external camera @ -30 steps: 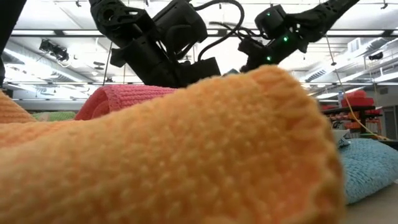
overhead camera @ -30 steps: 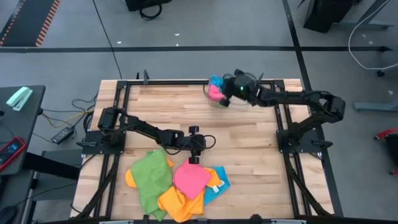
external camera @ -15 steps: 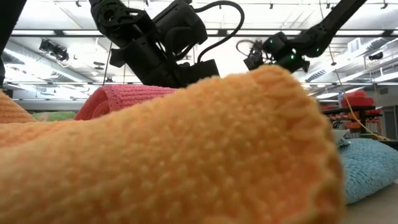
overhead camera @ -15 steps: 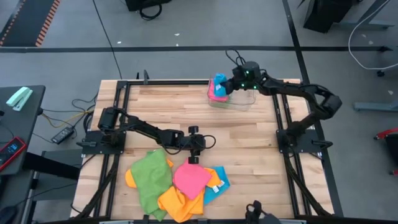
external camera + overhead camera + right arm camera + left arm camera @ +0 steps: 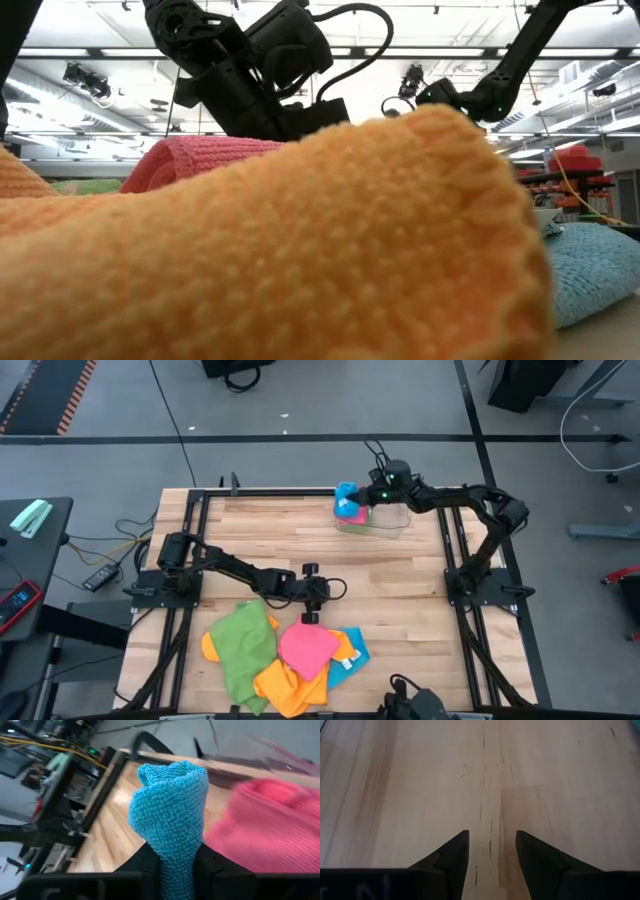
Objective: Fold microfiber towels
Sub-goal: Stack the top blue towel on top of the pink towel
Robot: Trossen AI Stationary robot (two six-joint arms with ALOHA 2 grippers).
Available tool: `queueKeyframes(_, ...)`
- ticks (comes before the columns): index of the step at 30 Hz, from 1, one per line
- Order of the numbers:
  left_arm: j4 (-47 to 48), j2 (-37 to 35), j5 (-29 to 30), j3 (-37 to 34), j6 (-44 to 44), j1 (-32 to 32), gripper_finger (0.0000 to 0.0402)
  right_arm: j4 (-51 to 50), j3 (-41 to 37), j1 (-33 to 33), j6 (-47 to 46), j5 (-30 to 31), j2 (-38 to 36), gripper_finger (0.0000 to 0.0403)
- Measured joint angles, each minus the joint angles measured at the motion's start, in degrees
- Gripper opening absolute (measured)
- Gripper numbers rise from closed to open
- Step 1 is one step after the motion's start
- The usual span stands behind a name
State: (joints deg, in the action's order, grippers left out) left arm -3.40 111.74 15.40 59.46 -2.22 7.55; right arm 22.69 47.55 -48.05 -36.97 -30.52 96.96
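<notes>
overhead, table-level, two wrist close-ups

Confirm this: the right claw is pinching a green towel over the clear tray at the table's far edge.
Wrong colour. The right claw pinches a sky blue towel, not a green one, as the right wrist view shows. It is over the clear tray at the far edge.

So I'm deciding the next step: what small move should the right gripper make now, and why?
Probably lower the blue towel into the clear tray and release. The right gripper is shut on that towel at the tray's edge, beside a pink towel already there. The left gripper waits open over bare wood near the pile.
</notes>
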Motion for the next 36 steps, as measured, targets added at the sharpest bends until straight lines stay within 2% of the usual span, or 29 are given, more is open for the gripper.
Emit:
queueKeyframes(4, 0.3, 0.0, 0.0, 0.0, 0.0, -0.1, 0.0172, -1.7, 0.0, 0.2, 0.4, 0.0, 2.0, 0.0065)
queueKeyframes(9, 0.4, 0.0, 0.0, 0.0, 0.0, -0.1, 0.0173, -2.0, 0.0, -0.1, -0.8, 1.1, 4.7, 0.0081)
queueKeyframes(13, 0.5, 0.0, 0.0, 0.0, 0.0, -0.1, 0.0172, -4.3, 0.0, -0.1, -0.2, 5.2, 4.3, 0.0098)
queueKeyframes(17, 0.7, 0.0, 0.0, 0.0, 0.1, -0.1, 0.0173, -6.8, 0.0, -0.5, 3.3, 6.3, 3.2, 0.0130)
queueKeyframes(22, 0.7, 0.0, 0.0, 0.0, 0.1, -0.1, 0.0174, -13.8, 0.8, -1.1, 5.2, 6.5, 2.4, 0.0193)
queueKeyframes(29, 0.7, 0.0, 0.0, 0.0, 0.5, 0.7, 0.0172, -29.4, 9.2, -1.5, 9.8, 6.6, 2.4, 0.0260)
queueKeyframes(36, 0.7, 0.0, 0.0, 0.0, 0.4, 0.7, 0.0172, -42.0, 18.7, -0.8, 14.1, 11.2, 2.4, 0.0284)
